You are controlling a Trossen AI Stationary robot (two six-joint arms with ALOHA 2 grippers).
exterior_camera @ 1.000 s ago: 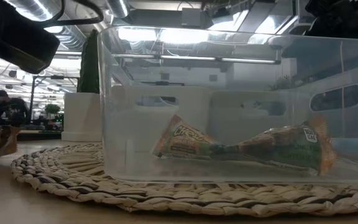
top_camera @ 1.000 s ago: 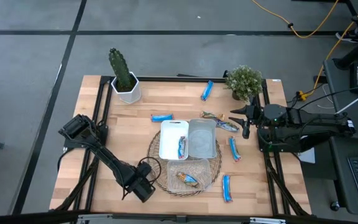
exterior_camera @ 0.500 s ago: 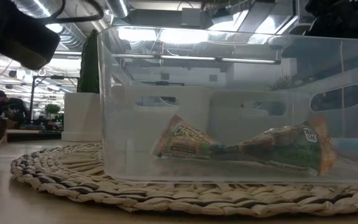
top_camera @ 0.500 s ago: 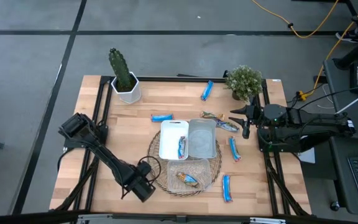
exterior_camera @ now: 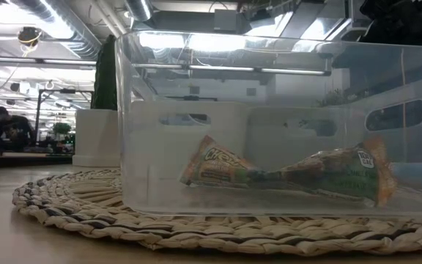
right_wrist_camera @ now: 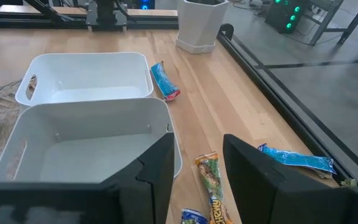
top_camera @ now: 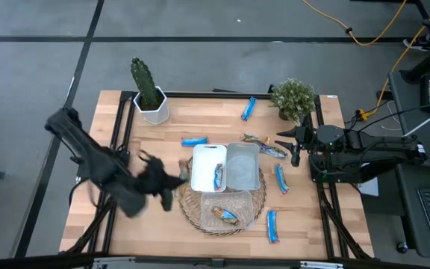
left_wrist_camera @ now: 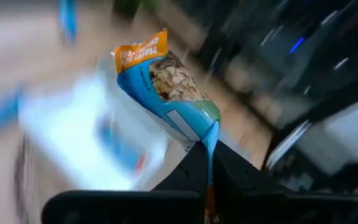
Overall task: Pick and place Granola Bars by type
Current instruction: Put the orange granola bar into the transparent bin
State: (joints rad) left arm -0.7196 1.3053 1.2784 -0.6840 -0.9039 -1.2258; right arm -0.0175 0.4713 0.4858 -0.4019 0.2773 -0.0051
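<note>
We see the left gripper point(left_wrist_camera: 207, 180), above the counter's left half, clenched on a blue-and-orange granola bar point(left_wrist_camera: 166, 93) by its wrapper's crimped end. Light and crinkly, it seems best pinched there. The right gripper point(right_wrist_camera: 194, 165) waits released at the right edge.

My left tool point(top_camera: 172, 181) hangs just off the white tray's point(top_camera: 208, 168) nine o'clock side, its fingers pinched on a blue-and-orange bar point(left_wrist_camera: 166, 93). The bare counter point(top_camera: 107, 153) stretches free at six o'clock. At twelve o'clock a blue bar point(top_camera: 194, 140) lies in the way, and the cactus pot point(top_camera: 154, 110) stands beyond it. At three o'clock the white tray, grey tray point(top_camera: 242, 167) and clear tub point(top_camera: 225, 210) crowd the woven mat point(top_camera: 187, 200). My right tool point(top_camera: 293, 145) waits by the leafy plant point(top_camera: 293, 98), its fingers apart, with loose bars point(top_camera: 280, 178) scattered at its six o'clock.
</note>
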